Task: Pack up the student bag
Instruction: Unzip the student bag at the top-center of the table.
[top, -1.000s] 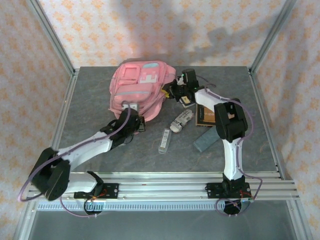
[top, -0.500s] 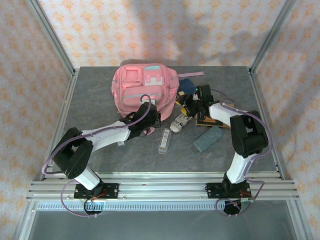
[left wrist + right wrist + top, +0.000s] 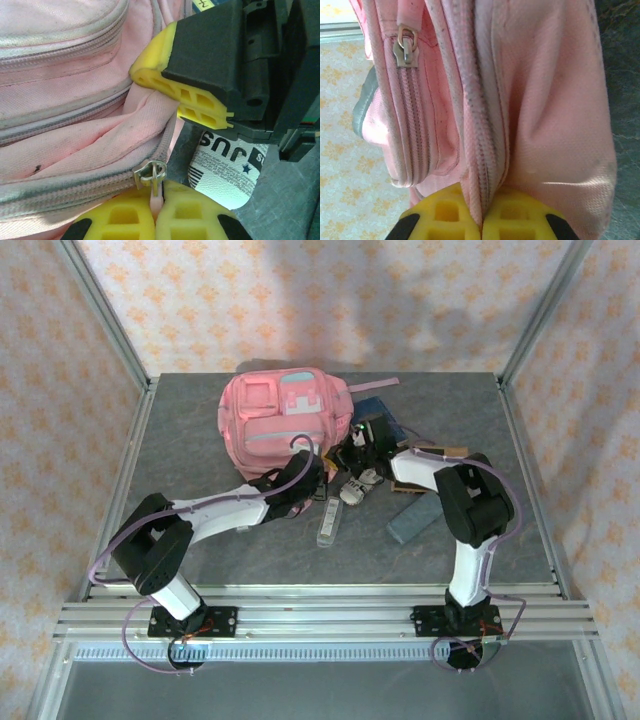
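Left end effector (image 3: 156,220) and right end effector (image 3: 481,220) are clamped on the student bag (image 3: 285,415).
The left pads are closed on the bag's zip pull (image 3: 152,176); the right pads are pinched shut on a fabric fold along a zip seam. The bag is laid flat on the desk (image 3: 200,450). A white printed pouch (image 3: 225,170) is seen just beside its right corner, a clear tube (image 3: 328,522) near it.

right gripper (image 3: 481,220) clamped on a zippered seam fold of the student bag (image 3: 545,125), pink fabric pinched between the yellow fingertips (image 3: 447,217). Metal zip pull (image 3: 405,47) hangs on a neighbouring pocket zip. Grey table (image 3: 625,75) beside the bag.
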